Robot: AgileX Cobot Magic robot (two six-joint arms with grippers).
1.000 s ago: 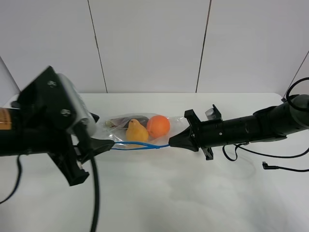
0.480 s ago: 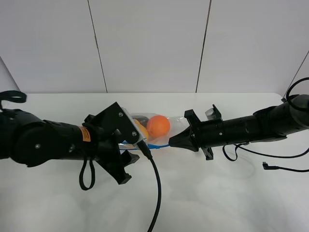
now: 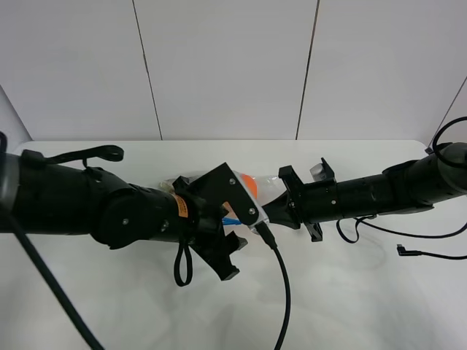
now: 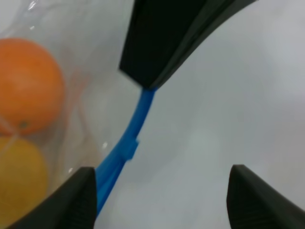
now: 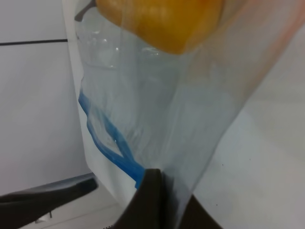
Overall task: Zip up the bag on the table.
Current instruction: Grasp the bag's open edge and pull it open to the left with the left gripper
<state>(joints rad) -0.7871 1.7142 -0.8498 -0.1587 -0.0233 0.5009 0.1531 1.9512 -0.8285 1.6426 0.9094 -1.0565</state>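
Observation:
The clear bag (image 3: pixel 271 185) lies on the white table (image 3: pixel 343 292), mostly hidden under my left arm; an orange (image 3: pixel 251 183) shows through it. My right gripper (image 3: pixel 265 212) is shut on the bag's right end at the blue zip strip (image 5: pixel 110 140); in the right wrist view the gripper (image 5: pixel 153 200) pinches the plastic. My left gripper (image 4: pixel 167 200) is open, its fingertips (image 4: pixel 78 198) astride the blue strip (image 4: pixel 127 143), just short of the right gripper's tip (image 4: pixel 162 47). An orange (image 4: pixel 28 86) and a yellow fruit (image 4: pixel 16 176) lie beside the strip.
The left arm's black cable (image 3: pixel 282 292) loops down over the table's front. A thin black cable with a plug (image 3: pixel 412 252) lies at the right. White wall panels stand behind the table's far edge.
My left arm has swept right along the bag, from its left end to close beside the right gripper. The right gripper has held still on the bag's end.

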